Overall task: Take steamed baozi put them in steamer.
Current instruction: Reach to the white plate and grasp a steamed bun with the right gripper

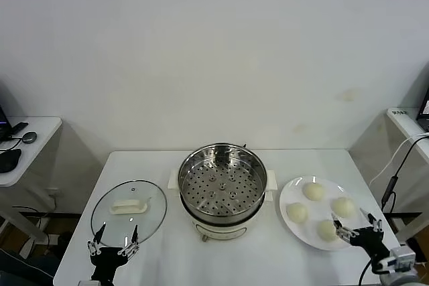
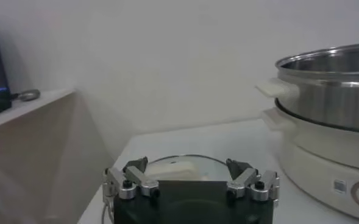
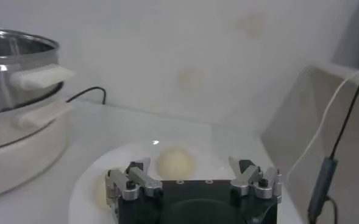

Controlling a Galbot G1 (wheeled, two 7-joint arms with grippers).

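Two pincers are seen at the near edge of the table [image 1: 167, 259], both spread wide and holding nothing: the left pincer [image 1: 114, 238] over the near rim of the single glass lid [image 1: 129, 211], the right pincer [image 1: 355, 224] at the near edge of the one white plate [image 1: 293, 195]. Four steamed baozi [image 1: 313, 191] are counted on that plate in the head view, clustered, round, with no long axis. In the right wrist view only one bun is clearly shown, a second partly hidden. The one steamer [image 1: 222, 185] stands upright at the table's centre, between lid and plate, mouth upward; its perforated tray is visible only from the head view, its side handles [image 2: 275, 89] best from the wrist views.
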